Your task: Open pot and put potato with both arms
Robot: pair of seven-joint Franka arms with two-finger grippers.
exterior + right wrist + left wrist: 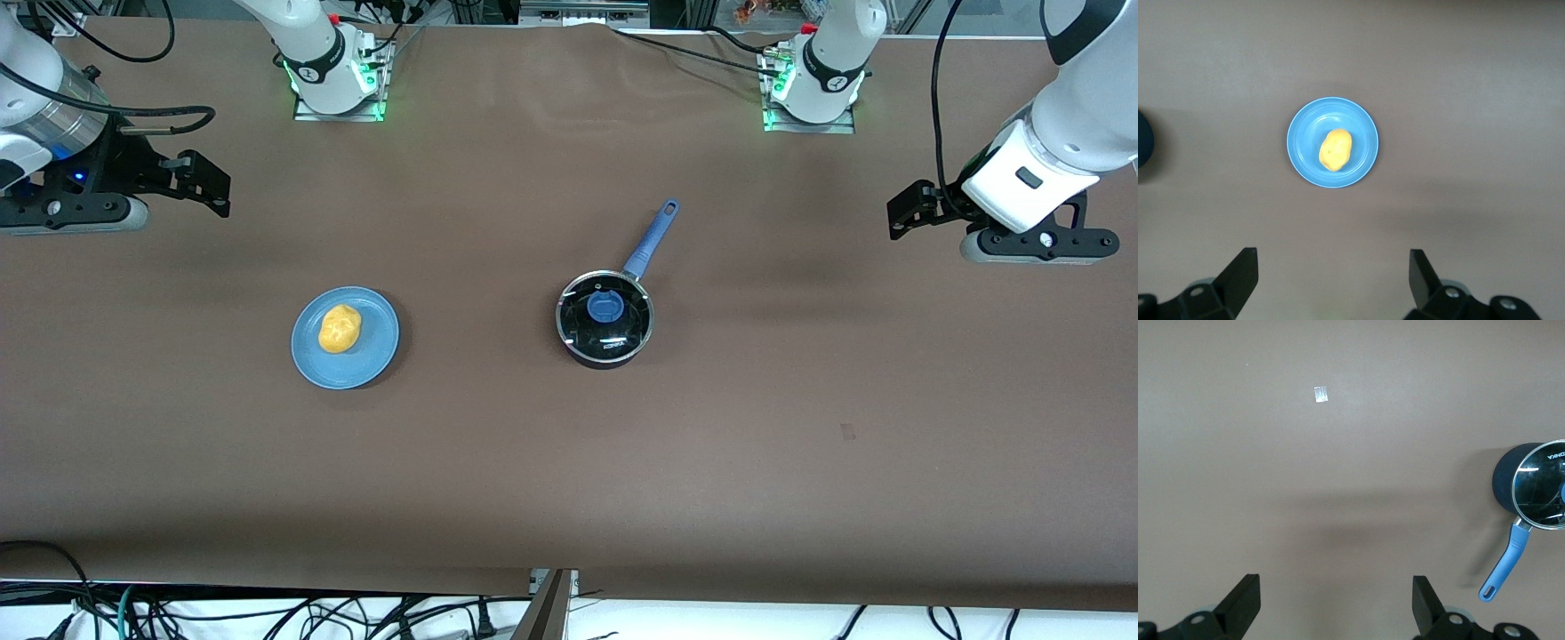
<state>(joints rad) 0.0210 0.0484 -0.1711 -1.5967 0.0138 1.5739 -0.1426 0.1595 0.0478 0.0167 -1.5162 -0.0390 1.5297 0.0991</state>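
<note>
From the front, the pot [605, 318] sits mid-table with its lid [605, 308] on, its blue handle [652, 240] running away from the camera, slanted toward my left arm's end. The potato [340, 328] lies on a blue plate [373, 356] toward my right arm's end, its long axis angled slightly off the pot handle's line. My left gripper [907, 216] and right gripper [209, 182] hover over bare table at opposite ends.

My left wrist view shows my fingers [1245, 603] spread wide and holding nothing, with the pot [1531, 487] off to one side.

My right wrist view shows my fingers [1241, 277] spread and empty too, with the potato [1335, 149] centred on the plate [1301, 143].

Materials and finishes

Pot [605, 322]: glossy glass lid [605, 309], steel rim, matt blue plastic-looking handle [650, 240]. Plate [366, 356]: smooth, slightly glossy blue. Potato [340, 328]: matt, lumpy skin. Table [569, 462]: matt brown cloth-like covering.
</note>
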